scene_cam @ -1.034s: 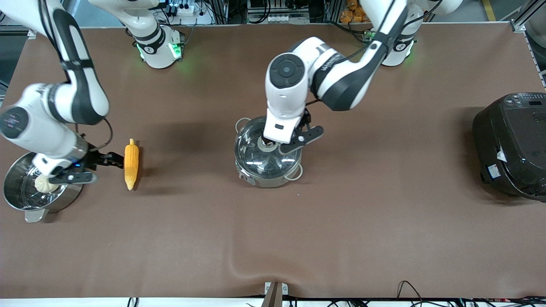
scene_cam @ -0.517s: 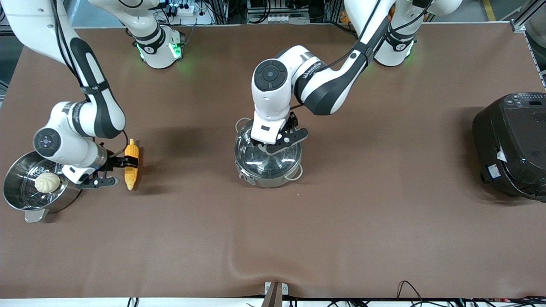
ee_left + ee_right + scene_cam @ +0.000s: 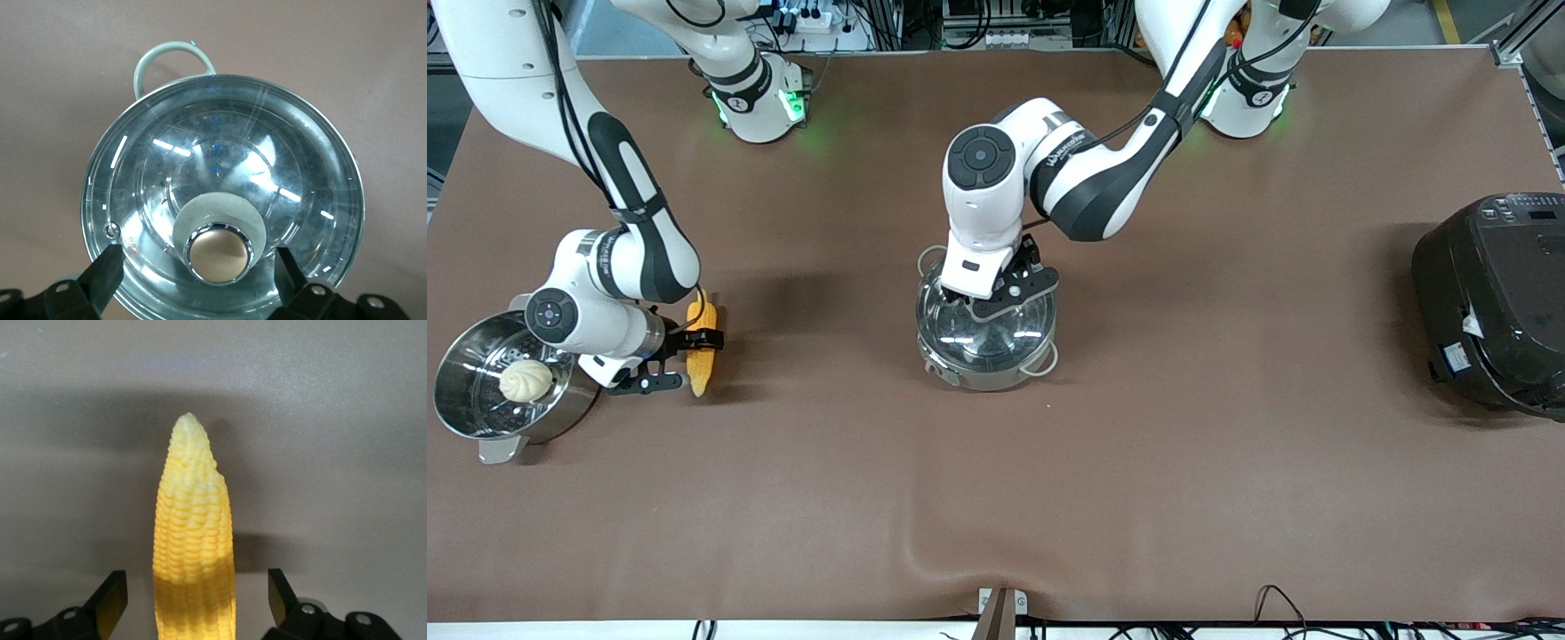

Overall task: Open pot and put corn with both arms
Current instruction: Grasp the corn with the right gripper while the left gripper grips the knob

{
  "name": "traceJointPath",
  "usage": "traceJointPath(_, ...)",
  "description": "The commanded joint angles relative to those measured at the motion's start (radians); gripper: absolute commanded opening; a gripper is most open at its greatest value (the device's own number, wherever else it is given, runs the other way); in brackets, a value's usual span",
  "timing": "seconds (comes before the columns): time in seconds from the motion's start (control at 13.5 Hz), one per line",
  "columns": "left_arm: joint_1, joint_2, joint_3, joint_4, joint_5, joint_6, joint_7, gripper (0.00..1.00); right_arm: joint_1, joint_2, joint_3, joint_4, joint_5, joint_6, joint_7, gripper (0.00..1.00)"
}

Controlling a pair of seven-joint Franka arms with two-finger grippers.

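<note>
Now both open hands have lowered: left hand (image 3: 976, 305) around knob (image 3: 219, 251), right hand (image 3: 691, 357) astride corn (image 3: 193, 553).

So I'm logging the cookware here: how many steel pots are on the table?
2. The lidded pot sits mid-table under the left gripper. The steamer pot, holding a bun, sits at the right arm's end, beside the corn. None seem hidden.

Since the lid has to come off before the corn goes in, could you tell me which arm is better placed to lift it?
The left arm. Its end effector is over the pot, open fingers flanking the lid's knob. The right end effector is open around the corn, near the right arm's end.
</note>
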Motion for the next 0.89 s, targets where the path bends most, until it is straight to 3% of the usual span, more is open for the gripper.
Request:
traceJointPath(0.0, -0.016, 0.028, 0.014, 0.026, 0.015, 0.0, -0.02, 0.97, -0.018, 0.007, 0.011, 0.004, -0.002, -0.003, -0.018, 0.46)
traceJointPath(0.15, -0.014, 0.032, 0.014, 0.026, 0.015, 0.001, -0.018, 0.96, -0.017, 0.004, 0.013, 0.005, -0.002, -0.006, -0.018, 0.3)
traceJointPath(0.22, -0.016, 0.038, 0.014, 0.028, 0.015, 0.003, -0.018, 0.94, -0.011, 0.003, 0.013, 0.01, -0.002, -0.014, -0.015, 0.15)
traceJointPath(0.37, -0.016, 0.043, 0.014, 0.028, 0.015, 0.015, -0.018, 0.91, 0.005, -0.019, 0.016, 0.036, 0.0, -0.073, -0.01, 0.12)
traceJointPath(0.59, -0.019, 0.054, 0.014, 0.028, 0.015, 0.017, -0.02, 0.84, 0.032, -0.057, 0.017, 0.195, 0.047, -0.33, -0.002, 0.14)
traceJointPath(0.81, -0.024, 0.06, 0.014, 0.028, 0.015, 0.021, -0.018, 0.58, 0.052, -0.054, 0.016, 0.385, 0.134, -0.552, 0.001, 0.15)
